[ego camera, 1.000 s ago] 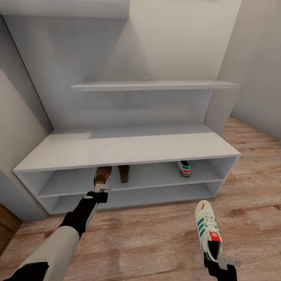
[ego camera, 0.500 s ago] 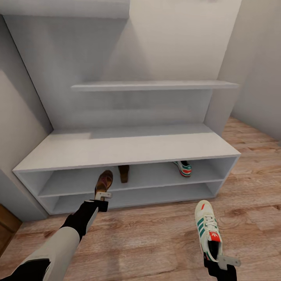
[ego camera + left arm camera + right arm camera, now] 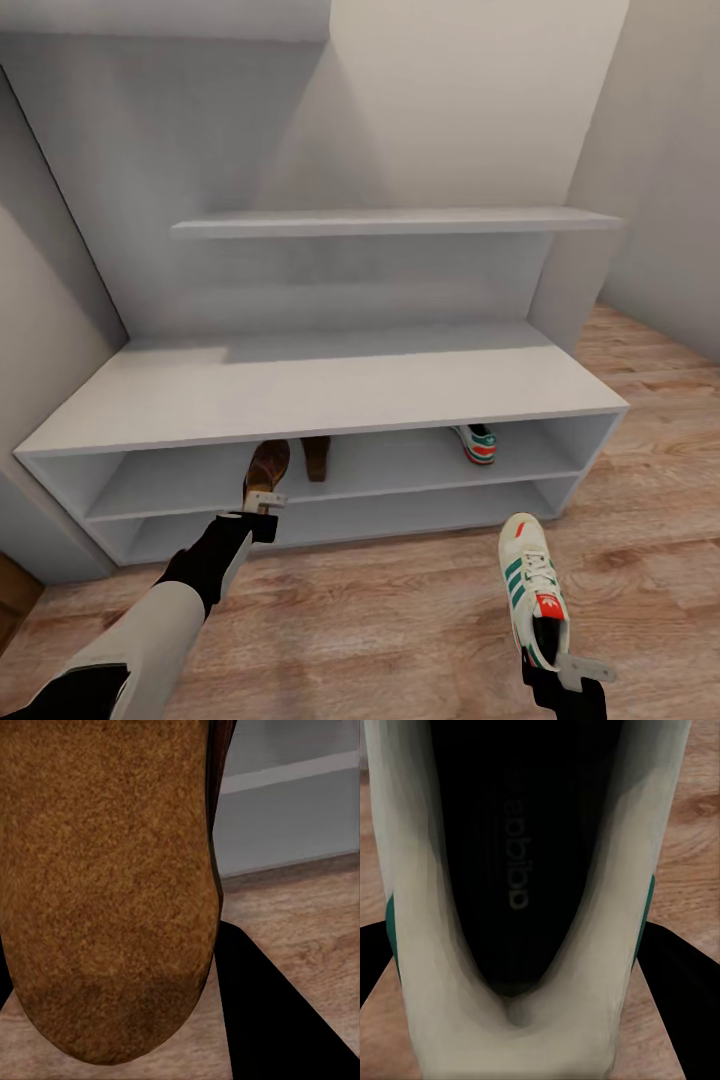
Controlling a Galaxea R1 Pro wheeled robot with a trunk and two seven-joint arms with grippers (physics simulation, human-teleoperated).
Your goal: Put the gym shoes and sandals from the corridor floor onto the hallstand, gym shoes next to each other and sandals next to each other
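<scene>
The white hallstand (image 3: 330, 385) stands against the wall. On its upper open shelf lie one brown sandal (image 3: 316, 457) and, further right, one gym shoe (image 3: 473, 442). My left gripper (image 3: 262, 501) is shut on the heel end of the second sandal (image 3: 268, 465), whose toe reaches over the front edge of that shelf, just left of the first sandal. In the left wrist view the held sandal's (image 3: 105, 870) broad brown face is close up. My right gripper (image 3: 572, 665) is shut on the heel of the second gym shoe (image 3: 533, 590), above the corridor floor (image 3: 380, 620). The right wrist view looks into that gym shoe's (image 3: 521, 1020) dark opening.
A long floating shelf (image 3: 400, 220) hangs above the bench's flat top. Grey walls close in at the left and right. The hallstand's lower shelf (image 3: 400, 510) holds nothing. A dark wooden edge (image 3: 15, 595) shows at the far left.
My left gripper has drawn the sandal back a little from the shelf towards me. The head camera has shifted, so the hallstand looks wider. The right arm has not moved.
</scene>
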